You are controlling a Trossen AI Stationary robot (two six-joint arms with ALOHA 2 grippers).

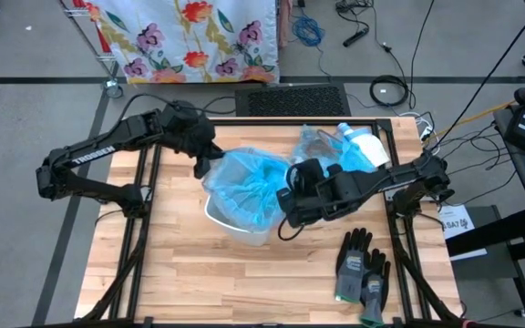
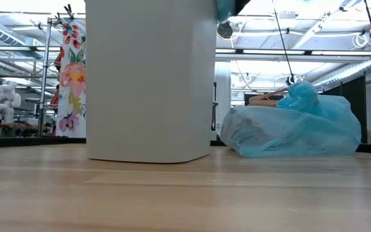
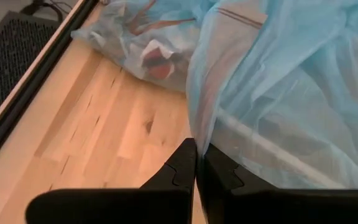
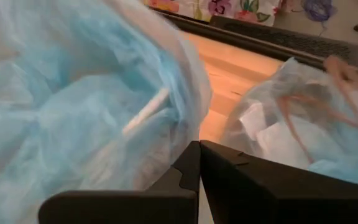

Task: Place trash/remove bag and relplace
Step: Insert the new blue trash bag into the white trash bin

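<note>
A white bin (image 1: 244, 223) stands upright mid-table, and in the low view its wall (image 2: 150, 77) fills a broad band just left of centre. A thin blue bag (image 1: 249, 187) is draped over its mouth. My left gripper (image 1: 206, 166) is shut at the bag's far-left side, and my right gripper (image 1: 290, 199) is shut at its right side. A second blue bag (image 2: 295, 129), full and knotted, lies on the table behind the bin to the right. Trash scraps (image 3: 157, 62) show through its film. My left gripper pinches the draped bag's film at its edge (image 3: 201, 138), just outside the bin's rim, between its shut fingertips. It slants down from the table's far left. The film runs up from the fingers over the rim. My right gripper is shut on the same bag's film (image 4: 188, 134) at the bin's right side, slanting down from the right. The film bulges slack beside the fingers, and the fingers themselves hide the exact pinch.
A pair of grey-black gloves (image 1: 363, 269) lies near the front right. A white and blue packet (image 1: 365, 146) sits beside the full bag (image 1: 326, 150) at the far right. A black frame rail (image 3: 36, 81) borders the table. Bare wood lies in front of the bin.
</note>
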